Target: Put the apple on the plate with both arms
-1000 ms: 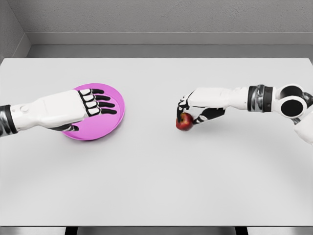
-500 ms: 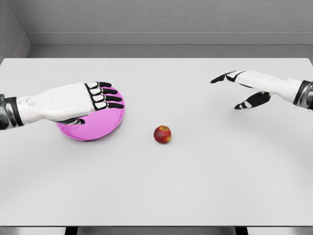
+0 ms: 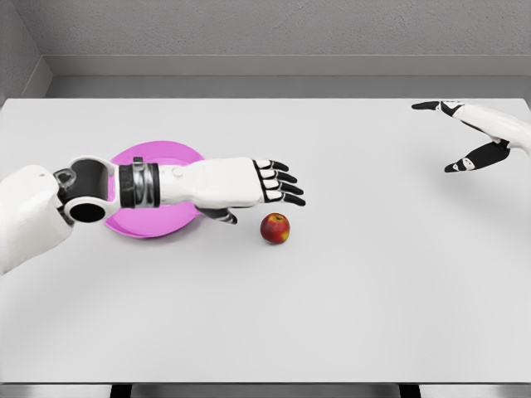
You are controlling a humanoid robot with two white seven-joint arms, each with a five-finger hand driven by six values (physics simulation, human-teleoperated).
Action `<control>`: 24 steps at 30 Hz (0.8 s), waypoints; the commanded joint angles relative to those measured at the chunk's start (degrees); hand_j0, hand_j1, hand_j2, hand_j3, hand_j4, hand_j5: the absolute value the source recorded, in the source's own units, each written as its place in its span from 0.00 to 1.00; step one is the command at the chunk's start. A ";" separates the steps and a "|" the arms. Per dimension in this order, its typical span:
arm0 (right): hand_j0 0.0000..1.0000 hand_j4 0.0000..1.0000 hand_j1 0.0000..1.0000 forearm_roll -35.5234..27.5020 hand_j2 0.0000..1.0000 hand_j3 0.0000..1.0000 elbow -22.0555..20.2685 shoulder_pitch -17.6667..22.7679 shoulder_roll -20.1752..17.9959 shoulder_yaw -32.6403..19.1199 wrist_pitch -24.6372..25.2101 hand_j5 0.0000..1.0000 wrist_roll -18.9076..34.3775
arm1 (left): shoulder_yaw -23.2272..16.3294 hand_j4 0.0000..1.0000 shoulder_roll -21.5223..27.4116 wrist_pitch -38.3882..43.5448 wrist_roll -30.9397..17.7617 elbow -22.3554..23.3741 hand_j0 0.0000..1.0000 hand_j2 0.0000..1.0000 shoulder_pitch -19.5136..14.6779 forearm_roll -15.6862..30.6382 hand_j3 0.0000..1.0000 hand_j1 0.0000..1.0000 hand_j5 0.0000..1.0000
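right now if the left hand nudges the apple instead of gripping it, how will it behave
The apple looks round and lies free on the smooth table, so a nudge would probably roll it away. Its skin looks glossy, so perhaps slippery. The left hand is open just beside it; closing around it seems safer than pushing.

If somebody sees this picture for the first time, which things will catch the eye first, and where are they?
The bright pink plate at the left of the white table stands out most, with the left arm stretched across it. The left hand, fingers spread, hovers just up and left of the small red apple, which lies alone on the table near the middle. The right hand, open, is far off at the upper right edge.
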 commanded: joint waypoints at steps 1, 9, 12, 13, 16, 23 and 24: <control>1.00 1.00 1.00 -0.40 1.00 1.00 -0.02 0.00 0.00 -0.07 0.15 1.00 -0.02 | -1.34 1.00 -3.16 0.06 -0.09 3.01 1.00 1.00 0.00 -0.51 1.00 1.00 1.00; 1.00 1.00 1.00 -0.40 1.00 1.00 -0.11 0.00 -0.09 0.20 0.15 1.00 -0.02 | -4.41 0.99 -5.35 0.06 -2.55 3.18 0.99 0.99 -1.67 -3.15 0.99 0.99 0.99; 1.00 1.00 1.00 -0.40 1.00 1.00 -0.19 0.00 0.00 0.28 0.15 1.00 -0.02 | -4.41 0.99 -5.35 0.06 -3.70 3.18 0.99 0.99 -2.11 -3.76 0.99 0.99 0.99; 1.00 1.00 1.00 -0.40 1.00 1.00 -0.19 0.00 -0.09 0.28 0.15 1.00 -0.02 | -4.33 0.99 -5.27 0.06 -3.79 3.18 0.99 0.99 -2.20 -3.68 0.99 0.99 0.99; 1.00 1.00 1.00 -0.40 1.00 1.00 -0.19 0.00 0.00 0.28 0.15 1.00 -0.02 | -4.41 0.99 -5.18 0.06 -3.79 3.18 0.99 0.99 -2.64 -3.77 0.99 0.99 0.99; 1.00 1.00 1.00 -0.40 1.00 1.00 -0.19 -0.09 0.00 0.28 0.15 1.00 -0.02 | -4.68 0.99 -5.88 0.06 -6.51 3.80 0.99 0.99 -2.72 -4.20 0.99 0.99 0.99; 1.00 1.00 1.00 -0.40 1.00 1.00 -0.19 0.00 0.00 0.28 0.15 1.00 -0.02 | -4.68 0.99 -6.85 0.06 -6.51 5.20 0.99 0.99 -2.72 -4.82 0.99 0.99 0.99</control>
